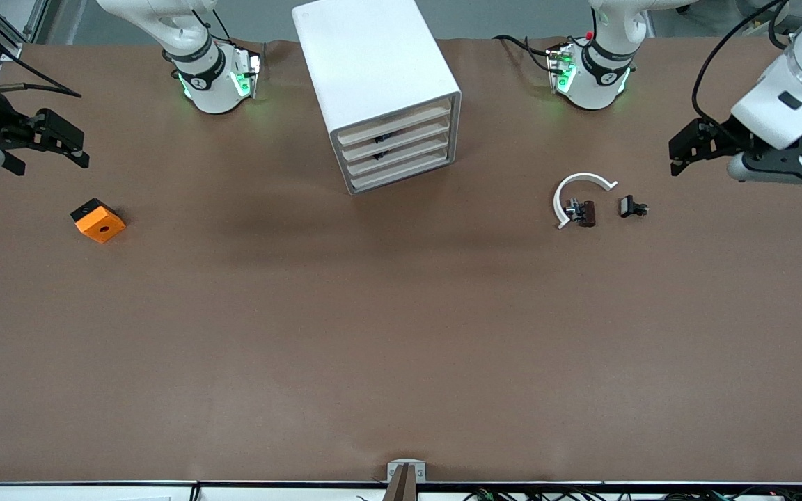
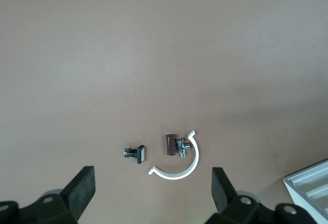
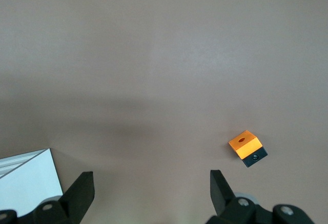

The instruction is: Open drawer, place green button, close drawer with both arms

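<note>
A white cabinet (image 1: 373, 62) with several shut drawers (image 1: 401, 149) stands at the back middle of the table, between the two arm bases. The button does not show in any view. My left gripper (image 1: 676, 158) hangs open and empty over the left arm's end of the table; in its wrist view its gripper (image 2: 152, 188) is just short of a white curved strip (image 2: 190, 161). My right gripper (image 1: 53, 163) is open and empty over the right arm's end, above and apart from an orange block (image 1: 98, 220). In the right wrist view this gripper (image 3: 151, 188) frames bare table.
The white curved strip (image 1: 578, 182) lies with a dark brown part (image 1: 585, 212) in its curve and a small black part (image 1: 632, 207) beside it. The orange block (image 3: 246, 143) with a hole sits alone. The cabinet's corner (image 2: 312, 183) edges into the left wrist view.
</note>
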Tool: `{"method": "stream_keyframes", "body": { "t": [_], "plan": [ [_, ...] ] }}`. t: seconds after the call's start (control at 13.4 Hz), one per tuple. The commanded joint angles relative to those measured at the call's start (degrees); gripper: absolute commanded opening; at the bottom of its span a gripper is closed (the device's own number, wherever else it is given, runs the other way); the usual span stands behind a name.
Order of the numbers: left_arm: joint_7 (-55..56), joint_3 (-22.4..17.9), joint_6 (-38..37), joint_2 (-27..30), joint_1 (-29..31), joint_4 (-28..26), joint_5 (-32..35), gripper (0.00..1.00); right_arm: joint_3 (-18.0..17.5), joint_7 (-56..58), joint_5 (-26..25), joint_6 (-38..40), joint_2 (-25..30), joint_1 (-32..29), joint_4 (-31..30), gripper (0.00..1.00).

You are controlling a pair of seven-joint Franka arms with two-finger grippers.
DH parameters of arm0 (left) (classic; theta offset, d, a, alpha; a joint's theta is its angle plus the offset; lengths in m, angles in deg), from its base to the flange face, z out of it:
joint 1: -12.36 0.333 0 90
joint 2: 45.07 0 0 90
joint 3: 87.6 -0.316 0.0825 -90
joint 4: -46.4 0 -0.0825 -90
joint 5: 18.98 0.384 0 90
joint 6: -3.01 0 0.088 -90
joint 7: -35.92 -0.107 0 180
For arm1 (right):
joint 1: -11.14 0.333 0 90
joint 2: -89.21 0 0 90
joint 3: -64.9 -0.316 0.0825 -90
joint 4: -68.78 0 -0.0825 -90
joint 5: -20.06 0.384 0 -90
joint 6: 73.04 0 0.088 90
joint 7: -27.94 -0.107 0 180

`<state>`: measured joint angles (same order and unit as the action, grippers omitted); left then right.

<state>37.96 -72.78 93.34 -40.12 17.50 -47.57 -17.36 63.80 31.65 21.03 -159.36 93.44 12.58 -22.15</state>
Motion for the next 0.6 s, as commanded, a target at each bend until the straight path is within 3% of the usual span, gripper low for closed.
{"method": "stream_keyframes", "body": {
  "t": [0.0,0.52],
  "plan": [
    [-0.3,0.6,2.3,4.4,2.1,-4.8,1.1,1.0,-0.4,0.2,-0.5,0.8,-0.7,0.0,1.5,1.0],
    [2.7,-2.9,1.6,3.8,0.9,-3.4,1.0,1.0,-0.4,0.2,-0.6,0.8,-0.8,0.8,1.5,1.0]
  ]
}}
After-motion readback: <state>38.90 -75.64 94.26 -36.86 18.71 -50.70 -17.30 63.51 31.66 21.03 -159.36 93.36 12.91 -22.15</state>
